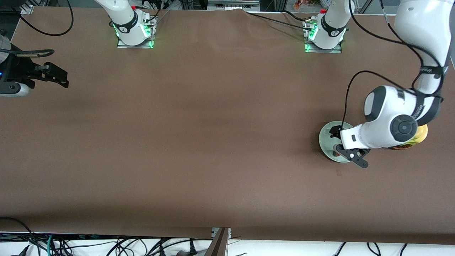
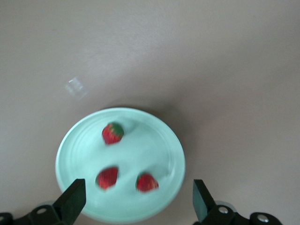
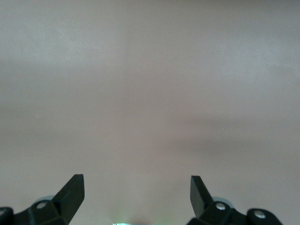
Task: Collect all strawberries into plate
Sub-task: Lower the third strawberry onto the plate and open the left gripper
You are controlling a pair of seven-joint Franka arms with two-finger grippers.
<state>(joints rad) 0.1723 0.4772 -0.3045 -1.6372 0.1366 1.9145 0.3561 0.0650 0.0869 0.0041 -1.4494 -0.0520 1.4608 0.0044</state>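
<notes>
Now all three strawberries [image 2: 112, 133] lie in the plate [image 2: 70, 140] directly beneath the spread, empty left gripper [image 2: 136, 199]; the right gripper [image 3: 136, 194], apparently idle, waits apart, fingers spread.

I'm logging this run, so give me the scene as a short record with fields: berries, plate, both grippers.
strawberries: three, at and, all lying in the plate
plate: pale green, on the table toward the left arm's end
left gripper: open, empty, over the plate
right gripper: open, empty, waiting over bare table at the right arm's end
</notes>
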